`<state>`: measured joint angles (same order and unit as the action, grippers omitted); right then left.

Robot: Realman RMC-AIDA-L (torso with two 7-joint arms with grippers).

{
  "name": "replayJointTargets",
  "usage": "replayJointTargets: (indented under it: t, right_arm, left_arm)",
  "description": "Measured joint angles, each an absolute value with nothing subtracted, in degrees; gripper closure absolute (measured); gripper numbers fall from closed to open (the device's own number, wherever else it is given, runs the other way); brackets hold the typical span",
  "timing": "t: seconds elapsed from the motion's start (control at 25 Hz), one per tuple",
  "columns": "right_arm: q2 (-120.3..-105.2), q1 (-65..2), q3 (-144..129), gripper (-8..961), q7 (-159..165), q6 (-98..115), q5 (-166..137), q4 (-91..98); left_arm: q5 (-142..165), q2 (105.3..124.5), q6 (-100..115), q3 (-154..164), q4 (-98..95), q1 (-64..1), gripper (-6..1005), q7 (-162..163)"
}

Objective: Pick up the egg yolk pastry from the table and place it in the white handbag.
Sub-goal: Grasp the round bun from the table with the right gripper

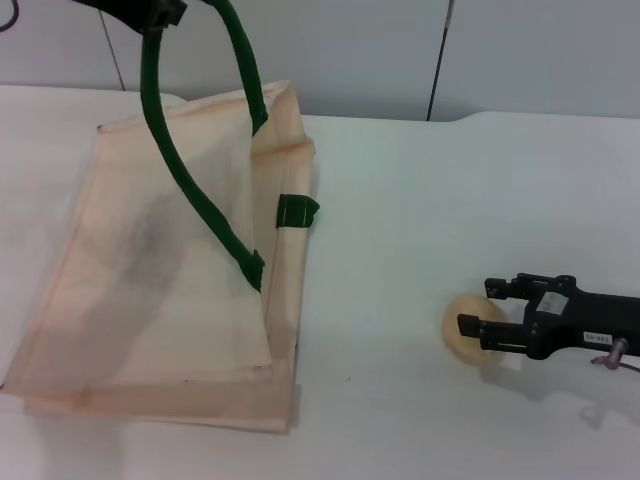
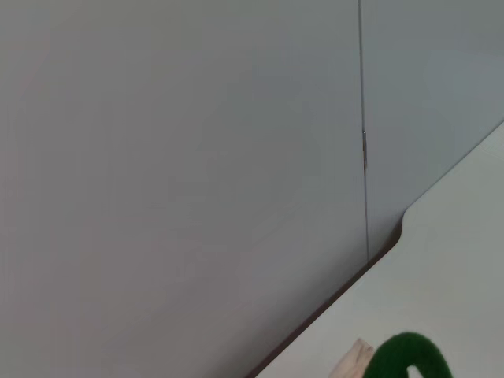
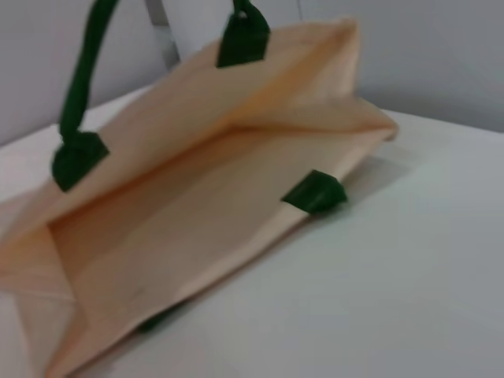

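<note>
The wide white tabletop (image 1: 400, 200) carries the big cream cloth handbag (image 1: 150, 300) with thick green rope handles. The left claw (image 1: 160, 15) holds one green handle (image 1: 175, 170) up, so the bag's mouth gapes open. Well to the bag's right sits the small round yellow egg yolk pastry (image 1: 470, 332). The black right claw (image 1: 490, 310) is open, with a finger on each side of the pastry.

one handbag (image 1: 170, 290), one pastry (image 1: 468, 327), two claws

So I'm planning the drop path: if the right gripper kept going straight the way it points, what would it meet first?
The right gripper already straddles the egg yolk pastry; what it would meet first, carrying on, can't be told from these views, as depth is unclear.
</note>
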<state>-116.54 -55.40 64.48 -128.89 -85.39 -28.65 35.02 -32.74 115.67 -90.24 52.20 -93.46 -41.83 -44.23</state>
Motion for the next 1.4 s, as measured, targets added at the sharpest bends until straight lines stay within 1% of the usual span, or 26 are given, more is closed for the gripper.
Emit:
replayJointTargets:
  t: [0.44, 0.64, 1.4]
  right_arm:
    - [-116.21, -55.1, 61.4, 169, -124.6, -81.8, -29.4, 34.0]
    - [-116.18, -54.3, 60.1, 120, -122.5, -82.1, -29.5, 31.3]
    - [-116.22, -54.3, 58.4, 178, -120.6, -81.7, -30.1, 27.7]
  left_arm:
    - [-32.6, 115.70, -90.7, 52.2, -94.5, -41.8, 885, -44.1]
    - [-32.5, 115.74, -90.7, 52.2, -94.6, -41.8, 885, -44.1]
    - [-32.4, 115.66, -90.6, 52.2, -94.6, -41.9, 885, -44.1]
